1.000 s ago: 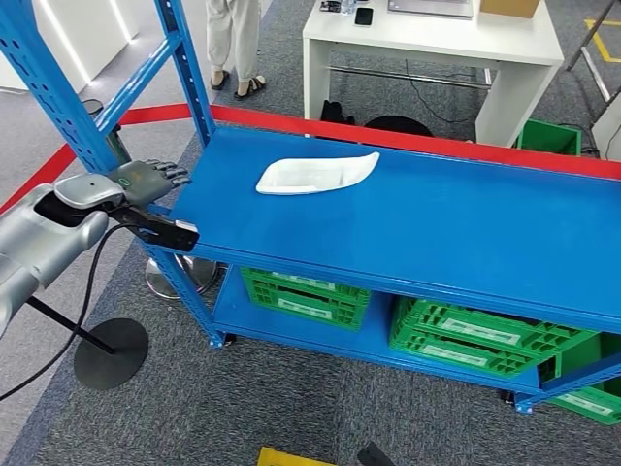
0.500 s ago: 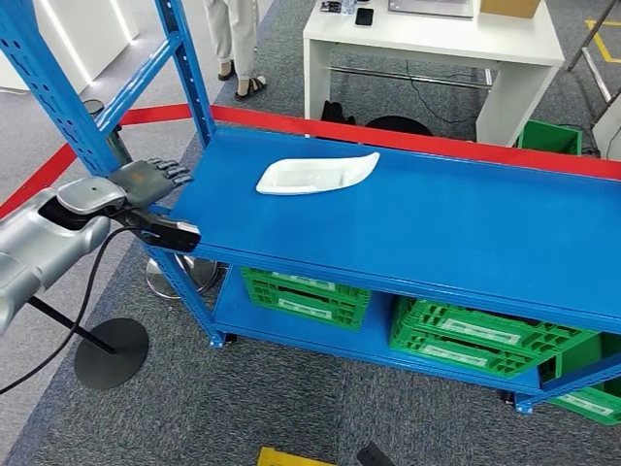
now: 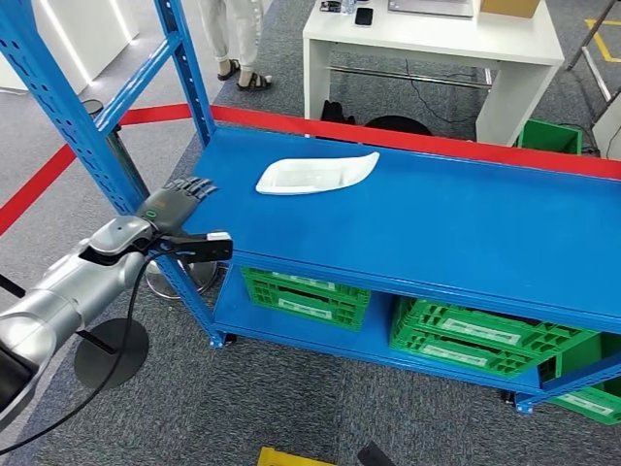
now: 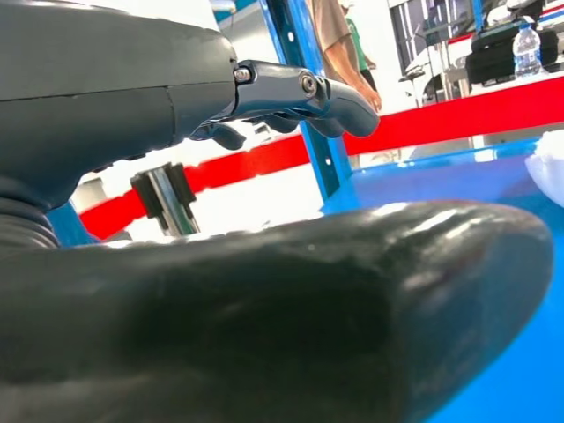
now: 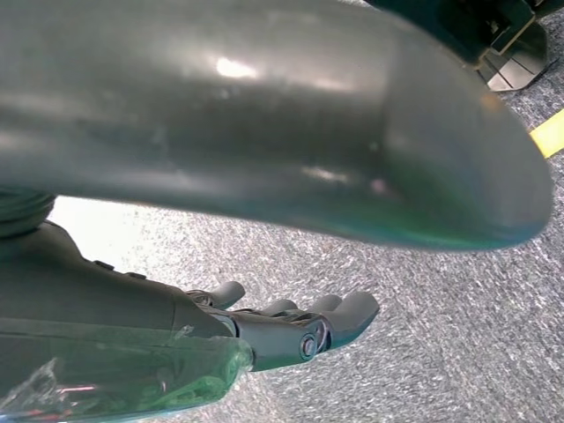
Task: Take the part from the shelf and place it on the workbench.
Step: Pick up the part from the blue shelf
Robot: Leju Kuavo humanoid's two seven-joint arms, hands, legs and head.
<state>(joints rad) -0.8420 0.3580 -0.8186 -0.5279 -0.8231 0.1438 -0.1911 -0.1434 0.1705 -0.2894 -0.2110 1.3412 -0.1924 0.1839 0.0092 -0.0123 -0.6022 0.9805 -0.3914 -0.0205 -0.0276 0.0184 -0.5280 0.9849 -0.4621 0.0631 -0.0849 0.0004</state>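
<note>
- White plastic, long and shallow: the part (image 3: pixel 316 174) lies flat on the blue top board of the shelf (image 3: pixel 454 228), toward its back-left area. I see its pale edge (image 4: pixel 549 167) in the left wrist view too.
- My left hand (image 3: pixel 175 204) is at the shelf's front-left corner, palm down, fingers stretched forward and slightly spread, with nothing in it. It sits well apart from the part, with bare blue board between them.
- In the left wrist view the fingers (image 4: pixel 313 92) are straight and extended above the thick thumb (image 4: pixel 300 300), pointing along the board toward the part.
- The left forearm comes in low from the left in the head view, angled up to the shelf corner, a black cable hanging under it.
- My right hand (image 5: pixel 279 330) hangs over grey carpet, fingers extended and lightly spaced, holding nothing.
- Green crates (image 3: pixel 308 296) sit on the lower shelf level.
- A red barrier strip (image 3: pixel 410 139) runs behind the shelf.
- Beyond it stand a white table (image 3: pixel 432 44) and a person (image 3: pixel 236 39), seen from the legs down.
</note>
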